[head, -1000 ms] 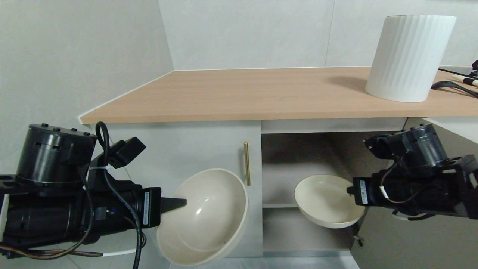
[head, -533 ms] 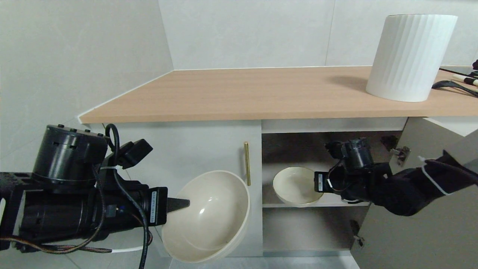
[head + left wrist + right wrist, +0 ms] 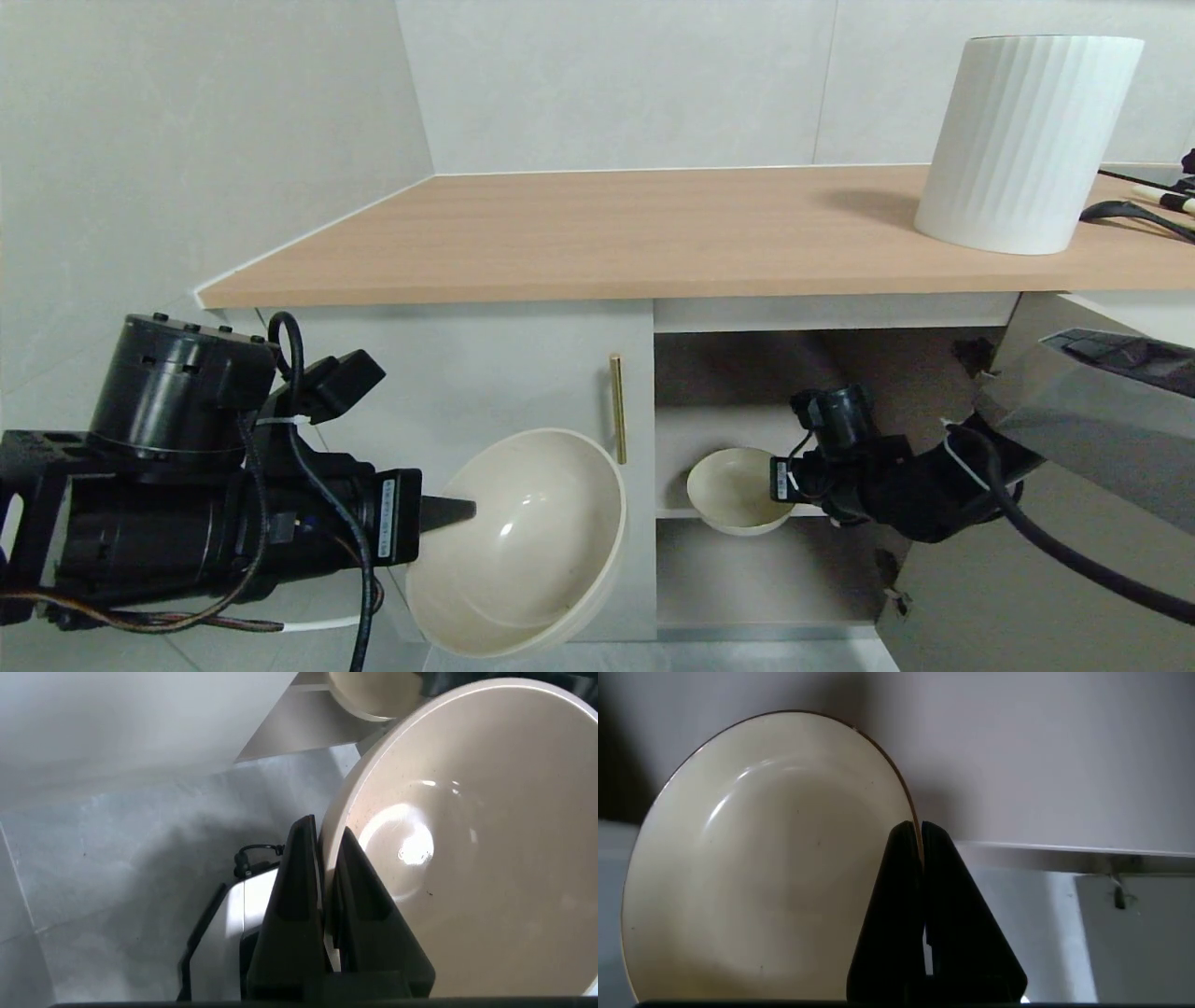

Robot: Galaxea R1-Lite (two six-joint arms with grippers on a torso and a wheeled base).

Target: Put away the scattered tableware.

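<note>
1. The small bowl point(image 3: 738, 490) point(image 3: 766, 859) is clamped by its rim in my right gripper point(image 3: 782, 481) point(image 3: 921, 859), one finger inside the rim and one outside, closed tight on the wall. The bowl juts out past my fingertips with its hollow tipped up.
2. My right arm is stretched nearly level into the open half of the cabinet point(image 3: 822, 313), wrist inside the opening. It holds the small bowl at the front edge of the shelf point(image 3: 672, 512). I cannot tell whether the bowl touches the shelf.
3. The large bowl point(image 3: 523, 541) point(image 3: 467, 840) is pinched at its rim by my left gripper point(image 3: 448, 511) point(image 3: 327, 873), its fingers point(image 3: 301, 905) closed on either side of the wall. This bowl is tilted steeply, its hollow turned up.
4. My left arm lies low and level outside the cabinet, in front of the closed door point(image 3: 448, 373). The brass handle point(image 3: 616, 408) stands just above the large bowl's far rim.
5. My two grippers are well apart; the small bowl sits beyond my left fingertips, off to the right.
6. The countertop point(image 3: 607, 233) runs above both grippers. A white ribbed container point(image 3: 1022, 140) stands on it, up and right of my right gripper, with dark utensils point(image 3: 1134, 213) beside it.
</note>
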